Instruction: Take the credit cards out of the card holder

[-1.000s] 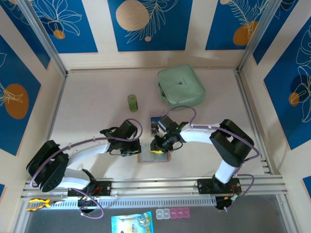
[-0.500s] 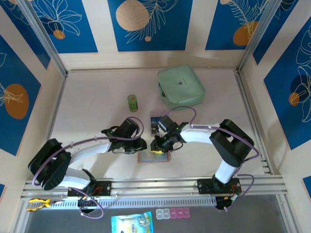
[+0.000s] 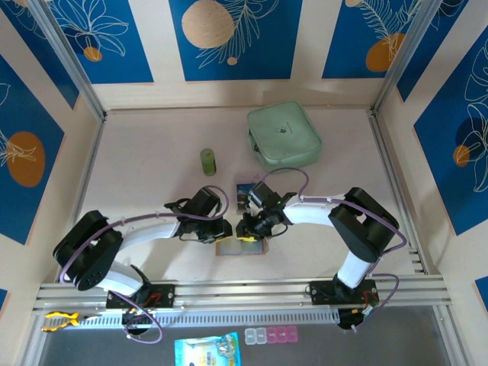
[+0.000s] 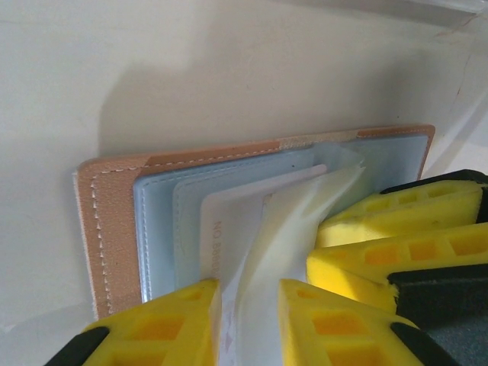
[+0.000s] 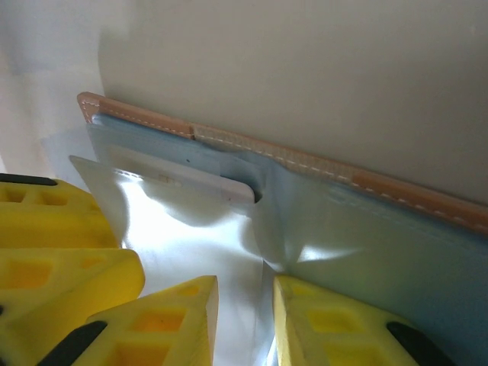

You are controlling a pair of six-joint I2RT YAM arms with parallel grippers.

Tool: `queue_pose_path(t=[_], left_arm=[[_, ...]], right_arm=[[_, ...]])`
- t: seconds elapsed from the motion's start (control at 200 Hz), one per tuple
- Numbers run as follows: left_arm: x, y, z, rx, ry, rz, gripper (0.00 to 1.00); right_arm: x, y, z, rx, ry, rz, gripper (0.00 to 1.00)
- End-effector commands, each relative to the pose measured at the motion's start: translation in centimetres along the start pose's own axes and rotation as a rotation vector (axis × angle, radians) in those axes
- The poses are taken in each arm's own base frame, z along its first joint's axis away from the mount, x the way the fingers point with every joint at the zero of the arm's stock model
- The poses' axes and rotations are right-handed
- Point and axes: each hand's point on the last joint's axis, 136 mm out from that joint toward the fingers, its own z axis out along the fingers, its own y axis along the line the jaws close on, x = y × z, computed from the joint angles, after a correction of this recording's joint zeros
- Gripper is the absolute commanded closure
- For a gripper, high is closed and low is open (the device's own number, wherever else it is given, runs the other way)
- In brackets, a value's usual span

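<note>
Down at lower centre, left gripper [image 4: 250, 290] and right gripper [image 5: 245, 286], both barely parted, straddled the clear flap [image 4: 305, 206] of the wallet [image 4: 114, 221], which covered a card [image 4: 229, 221]; green case [image 3: 284, 136] sat beyond.

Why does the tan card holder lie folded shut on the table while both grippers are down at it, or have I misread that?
One thing is off: the card holder is not shut. The left wrist view shows it lying open, grey-blue pockets up and a pale card poking out. Both the left gripper and the right gripper are indeed down at it.
</note>
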Motion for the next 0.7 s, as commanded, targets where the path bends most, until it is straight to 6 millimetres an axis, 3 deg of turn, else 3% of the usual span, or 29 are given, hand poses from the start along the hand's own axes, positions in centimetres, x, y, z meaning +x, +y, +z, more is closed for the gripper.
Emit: queue_pose_path(t=[0.0, 0.14, 0.35, 0.695], left_arm=[[0.3, 0.0, 0.3, 0.019, 0.022, -0.015, 0.76], [0.4, -0.5, -0.1, 0.042, 0.017, -0.019, 0.80], [0.4, -1.3, -0.9, 0.076, 0.006, -0.018, 0.79], [0.5, -3.6, -0.5, 0.107, 0.021, 0.007, 0.79]], right_arm=[[0.8, -0.7, 0.1, 0.005, 0.029, 0.027, 0.73], [0.6, 0.3, -0.6, -0.023, 0.007, 0.011, 0.73], [0.0, 1.5, -3.5, -0.028, -0.076, -0.018, 0.70], [-0.3, 0.4, -7.5, -0.049, -0.157, 0.003, 0.69]])
